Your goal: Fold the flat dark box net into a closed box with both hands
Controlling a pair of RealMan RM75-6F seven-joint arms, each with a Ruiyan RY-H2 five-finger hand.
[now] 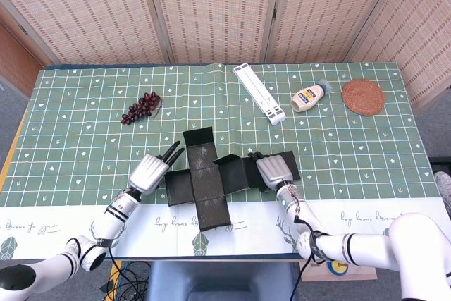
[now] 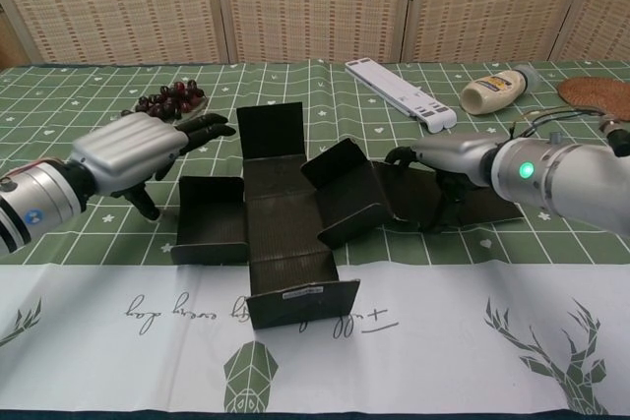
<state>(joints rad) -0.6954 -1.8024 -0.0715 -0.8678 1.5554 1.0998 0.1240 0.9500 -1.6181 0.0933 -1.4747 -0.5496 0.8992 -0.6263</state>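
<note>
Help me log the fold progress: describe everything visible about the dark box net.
The dark box net is a cross-shaped sheet, seemingly matte black card, lying on the green tablecloth. Its far, left, near and right flaps are tilted up; its right end strip lies flat. The right hand rests on that right part. The left hand hovers by the left flap, contact unclear.
</note>
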